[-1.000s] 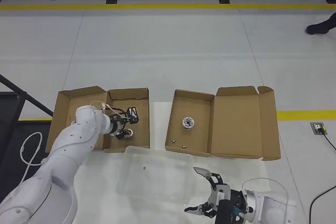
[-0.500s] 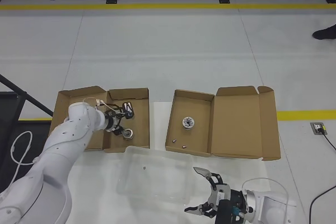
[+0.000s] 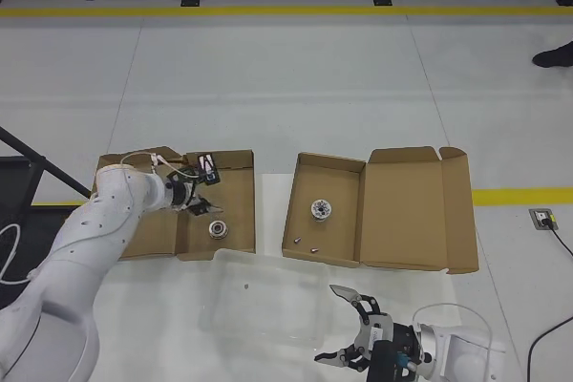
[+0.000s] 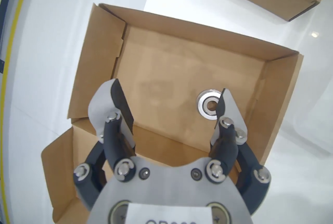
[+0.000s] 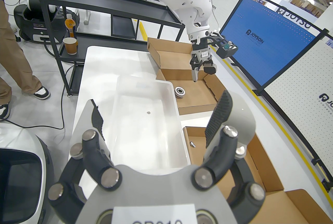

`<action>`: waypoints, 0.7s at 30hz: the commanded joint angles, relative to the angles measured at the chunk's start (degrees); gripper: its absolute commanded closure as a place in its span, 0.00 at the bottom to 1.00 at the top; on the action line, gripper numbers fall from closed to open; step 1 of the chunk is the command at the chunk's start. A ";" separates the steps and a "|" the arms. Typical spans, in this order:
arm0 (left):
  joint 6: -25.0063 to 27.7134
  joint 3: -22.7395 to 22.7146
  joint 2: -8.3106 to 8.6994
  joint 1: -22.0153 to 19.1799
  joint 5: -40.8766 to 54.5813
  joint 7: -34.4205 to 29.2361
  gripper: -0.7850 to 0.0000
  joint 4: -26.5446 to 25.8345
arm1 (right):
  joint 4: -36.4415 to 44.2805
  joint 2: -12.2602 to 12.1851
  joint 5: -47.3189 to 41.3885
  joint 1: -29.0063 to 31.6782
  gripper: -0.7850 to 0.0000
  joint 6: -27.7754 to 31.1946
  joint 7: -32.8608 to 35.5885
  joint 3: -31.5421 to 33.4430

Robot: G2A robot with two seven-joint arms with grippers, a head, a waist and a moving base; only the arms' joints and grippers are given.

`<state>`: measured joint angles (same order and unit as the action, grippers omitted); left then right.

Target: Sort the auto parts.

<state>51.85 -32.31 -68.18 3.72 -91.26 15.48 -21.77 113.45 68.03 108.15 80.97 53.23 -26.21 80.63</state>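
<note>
A steel bearing lies flat on the floor of the left cardboard box. My left gripper hangs open above that box, just beyond the bearing, with nothing between its fingers. From the right wrist view the left gripper hovers well above the bearing. The right cardboard box holds a round metal part and two bolts. My right gripper stands open and empty at the near table edge, to the right of the clear bin.
The clear bin in front of the boxes holds one small dark piece. Both boxes have open flaps. A black rack with a cup and a bottle stands off the table's left end. A person's legs stand beside it.
My left gripper has let go of the bearing, risen and drawn back toward the far side of the left box. The bearing stays on the box floor. The right arm has not moved.
</note>
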 commanded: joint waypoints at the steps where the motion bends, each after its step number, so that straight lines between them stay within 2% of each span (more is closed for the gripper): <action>1: 0.07 -1.17 1.49 0.87 -0.29 0.68 0.08 -2.59 | 0.00 0.00 0.00 0.00 0.00 0.00 0.00 0.00; 5: 0.21 -3.91 4.14 3.14 0.11 0.84 0.07 -7.83 | 0.00 0.00 0.00 0.00 0.00 0.00 0.00 0.00; 11: 0.86 -11.58 9.62 9.39 2.47 -0.70 0.05 -20.01 | 0.00 0.00 0.00 0.00 0.00 0.00 0.00 0.00; 12: 0.91 -13.84 11.01 11.39 2.99 -1.77 0.05 -23.53 | 0.00 0.00 0.00 0.00 0.00 0.00 0.00 0.00; 16: 0.61 -20.99 14.67 18.10 5.04 -6.59 0.00 -34.48 | 0.00 0.00 0.00 0.00 0.00 0.00 0.00 0.00; 21: 2.64 -32.16 18.82 28.88 11.78 -12.86 0.00 -49.51 | 0.00 0.00 0.00 0.00 0.00 0.00 0.00 0.00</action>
<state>53.66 -61.32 -50.29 29.64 -81.53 4.04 -67.41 113.45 68.03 108.15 80.97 53.23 -26.21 80.63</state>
